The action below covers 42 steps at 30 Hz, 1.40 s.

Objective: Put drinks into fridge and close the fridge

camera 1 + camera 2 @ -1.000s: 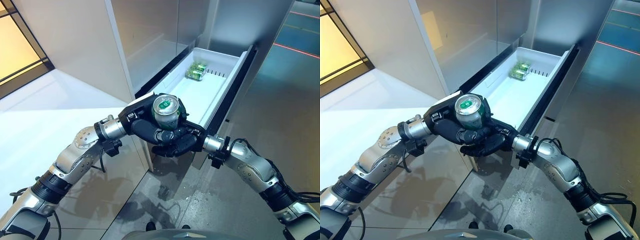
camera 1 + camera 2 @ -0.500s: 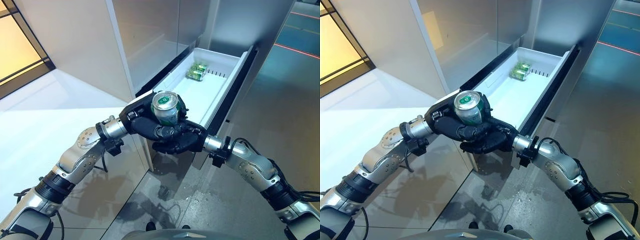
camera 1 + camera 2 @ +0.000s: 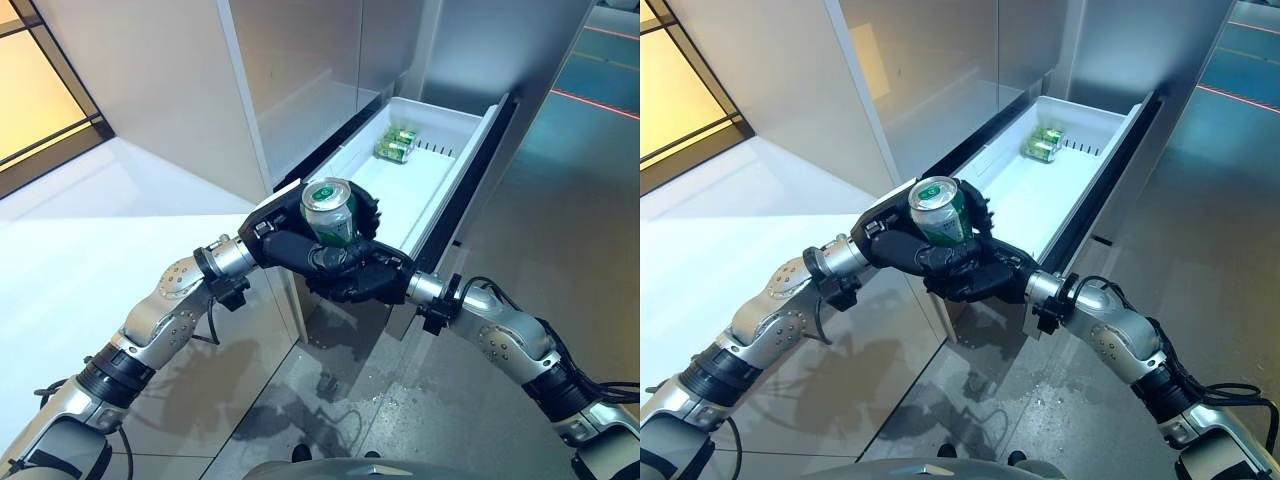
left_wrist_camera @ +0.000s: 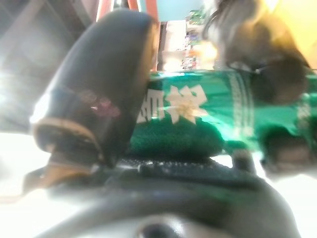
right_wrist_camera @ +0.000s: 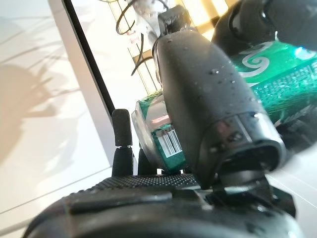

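A green can (image 3: pixel 330 208) with a silver top stands nearly upright over the near end of the open white fridge drawer (image 3: pixel 470 150). My left hand (image 3: pixel 285 245) is curled round the can's side; its own wrist view shows the thumb (image 4: pixel 99 99) and fingers wrapped on the green can (image 4: pixel 198 119). My right hand (image 3: pixel 365 282) cups the can from below and the right, against the left hand. In the right wrist view its thumb (image 5: pixel 213 99) lies on the can (image 5: pixel 277 74). Green cans (image 3: pixel 397 146) lie at the drawer's far end.
The drawer sticks out from the grey fridge front (image 3: pixel 300 70), and its dark front panel (image 3: pixel 470 180) runs along its right side. Grey floor (image 3: pixel 560 230) lies to the right, and a bright white table top (image 3: pixel 80 250) to the left.
Both hands have carried the can a little up and toward the drawer. The can now tilts slightly, showing more of its green side.
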Motion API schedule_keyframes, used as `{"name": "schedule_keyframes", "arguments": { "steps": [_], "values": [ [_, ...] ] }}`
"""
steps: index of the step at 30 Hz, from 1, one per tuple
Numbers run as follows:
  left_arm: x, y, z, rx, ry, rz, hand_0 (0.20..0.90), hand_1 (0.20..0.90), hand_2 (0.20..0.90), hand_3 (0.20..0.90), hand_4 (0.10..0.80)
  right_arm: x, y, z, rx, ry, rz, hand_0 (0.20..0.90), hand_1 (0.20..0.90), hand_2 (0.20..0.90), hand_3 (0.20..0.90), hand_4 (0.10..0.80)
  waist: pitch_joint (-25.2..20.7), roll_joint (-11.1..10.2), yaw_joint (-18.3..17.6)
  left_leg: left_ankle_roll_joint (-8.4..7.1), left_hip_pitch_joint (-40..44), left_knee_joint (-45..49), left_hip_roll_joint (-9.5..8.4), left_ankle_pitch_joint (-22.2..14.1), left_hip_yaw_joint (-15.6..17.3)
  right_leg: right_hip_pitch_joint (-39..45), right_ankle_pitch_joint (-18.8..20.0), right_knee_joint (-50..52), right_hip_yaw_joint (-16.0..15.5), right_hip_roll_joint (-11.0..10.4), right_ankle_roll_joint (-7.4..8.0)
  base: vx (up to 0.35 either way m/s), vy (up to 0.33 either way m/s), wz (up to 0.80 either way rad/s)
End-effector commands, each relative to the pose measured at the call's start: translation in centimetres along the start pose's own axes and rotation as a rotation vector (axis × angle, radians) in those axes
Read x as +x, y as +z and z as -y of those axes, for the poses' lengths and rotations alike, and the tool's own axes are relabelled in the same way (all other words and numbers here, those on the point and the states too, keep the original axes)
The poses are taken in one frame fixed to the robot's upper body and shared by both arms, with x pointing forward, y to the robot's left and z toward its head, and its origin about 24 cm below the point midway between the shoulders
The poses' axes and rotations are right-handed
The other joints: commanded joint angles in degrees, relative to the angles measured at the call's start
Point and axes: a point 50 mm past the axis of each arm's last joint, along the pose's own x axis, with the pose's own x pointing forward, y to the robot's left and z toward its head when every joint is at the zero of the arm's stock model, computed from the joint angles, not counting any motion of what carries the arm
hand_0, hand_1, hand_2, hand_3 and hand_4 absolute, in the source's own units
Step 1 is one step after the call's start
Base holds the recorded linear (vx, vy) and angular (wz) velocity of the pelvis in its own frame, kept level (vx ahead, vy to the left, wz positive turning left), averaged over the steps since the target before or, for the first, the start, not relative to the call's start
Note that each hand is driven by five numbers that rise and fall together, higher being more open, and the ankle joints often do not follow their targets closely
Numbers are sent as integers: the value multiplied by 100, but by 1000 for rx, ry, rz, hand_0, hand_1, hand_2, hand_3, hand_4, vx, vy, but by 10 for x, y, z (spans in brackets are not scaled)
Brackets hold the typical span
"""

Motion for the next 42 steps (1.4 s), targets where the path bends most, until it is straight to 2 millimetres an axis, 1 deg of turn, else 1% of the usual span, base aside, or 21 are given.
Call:
{"name": "schedule_keyframes", "arguments": {
  "steps": [1,2,4,5,6,9,13,18,20,21,25,26,27,28,29,31,33,34,37,40,42],
  "values": [
    [32,63,16,196,-134,362,900,900,900,900,800,30,71,-46,-76,242,338,300,300,300,200,100,-478,-167,-9,306,14,111,-360,-642,-318,-312,-200,375,-97,32,269,0,0,0],
    [31,63,15,202,-124,366,900,900,900,900,800,29,72,-44,-86,230,343,300,300,300,200,100,-478,-170,-8,307,17,111,-359,-643,-321,-310,-204,380,-99,32,268,0,0,0],
    [25,70,10,272,-42,407,900,900,900,900,800,22,84,-34,-152,144,371,300,300,300,200,100,-492,-190,2,304,20,113,-354,-649,-336,-305,-222,398,-109,32,266,16,-9,0],
    [25,70,10,277,-38,409,900,900,900,900,800,22,84,-34,-155,140,372,300,300,300,200,100,-492,-190,2,303,21,113,-354,-649,-337,-304,-223,399,-110,32,266,0,0,0],
    [22,75,8,325,0,433,900,900,900,900,800,20,89,-29,-174,97,381,300,300,300,200,100,-493,-200,5,303,22,111,-353,-652,-341,-303,-228,405,-118,33,266,0,0,0],
    [15,87,2,412,65,475,900,900,900,900,800,12,103,-14,-240,-18,396,300,300,300,200,100,-494,-222,24,298,31,107,-351,-659,-365,-290,-243,412,-146,35,254,0,0,0],
    [5,101,-6,456,145,525,900,900,900,900,800,0,123,13,-333,-236,411,300,300,300,200,100,-495,-259,75,291,36,115,-351,-680,-427,-267,-277,426,-190,44,230,20,-10,2],
    [-1,103,-13,443,233,542,900,900,900,900,800,-12,137,39,-372,-446,436,300,300,300,200,100,-483,-288,130,287,19,150,-345,-666,-462,-274,-283,481,-238,50,207,25,-17,7],
    [0,96,-17,403,254,502,900,900,900,900,800,-18,145,52,-366,-553,454,300,300,300,200,100,-476,-303,170,281,50,164,-336,-717,-497,-235,-359,525,-273,57,201,54,-31,9],
    [1,95,-18,394,256,494,900,900,900,900,800,-19,147,53,-366,-565,460,300,300,300,200,100,-464,-304,174,280,18,187,-336,-685,-490,-261,-328,539,-282,53,194,67,-34,5],
    [8,71,-22,276,233,350,900,900,900,900,800,-31,161,75,-395,-722,471,300,300,300,200,100,-420,-307,267,259,28,232,-329,-698,-549,-228,-384,619,-392,54,164,62,-29,5],
    [10,61,-23,200,210,289,900,900,900,900,800,-34,165,81,-397,-759,472,300,300,300,200,100,-403,-304,297,250,31,241,-327,-697,-565,-211,-392,624,-431,50,159,56,-21,11],
    [10,60,-23,194,206,282,900,900,900,900,800,-35,166,81,-398,-763,473,300,300,300,200,100,-396,-301,298,249,33,243,-327,-697,-569,-206,-393,624,-438,49,158,72,-25,18],
    [12,45,-21,115,178,212,900,900,900,900,800,-39,168,89,-413,-813,462,300,300,300,200,100,-386,-296,349,233,31,260,-325,-695,-598,-185,-401,629,-486,47,153,82,-20,19],
    [13,42,-20,95,174,197,900,900,900,900,800,-40,169,90,-417,-823,460,300,300,300,200,100,-382,-292,357,229,70,246,-322,-732,-612,-148,-445,627,-494,48,158,110,-28,18],
    [13,18,-16,-53,141,95,900,900,900,900,800,-46,173,99,-429,-884,453,300,300,300,200,100,-350,-273,425,208,66,264,-318,-721,-657,-120,-451,633,-563,40,153,95,-26,15],
    [9,-11,-6,-227,107,-3,900,900,900,900,800,-56,179,109,-457,-954,439,300,300,300,200,100,-292,-245,511,182,55,299,-314,-716,-719,-93,-468,649,-655,21,141,87,-28,25],
    [5,-29,2,-314,85,-63,900,900,900,900,800,-62,182,115,-473,-998,430,300,300,300,200,100,-255,-223,567,168,30,327,-316,-710,-766,-89,-473,660,-715,11,133,73,-30,34],
    [-12,-70,23,-506,74,-196,900,900,900,900,800,-81,191,127,-504,-1099,400,300,300,300,200,100,-173,-178,713,136,-68,381,-327,-677,-868,-112,-479,670,-837,-12,117,36,-20,30],
    [-44,-116,48,-739,140,-346,900,900,900,900,800,-111,202,141,-556,-1226,330,300,300,300,200,100,-25,-96,886,75,-307,500,-336,-623,-968,-233,-490,719,-1014,-61,98,-24,-10,41],
    [-68,-141,55,-758,202,-457,900,900,900,900,800,-127,205,148,-580,-1297,275,300,300,300,200,100,64,-65,969,53,-466,564,-344,-594,-1005,-336,-503,757,-1073,-81,75,-69,-17,44]
  ]
}}
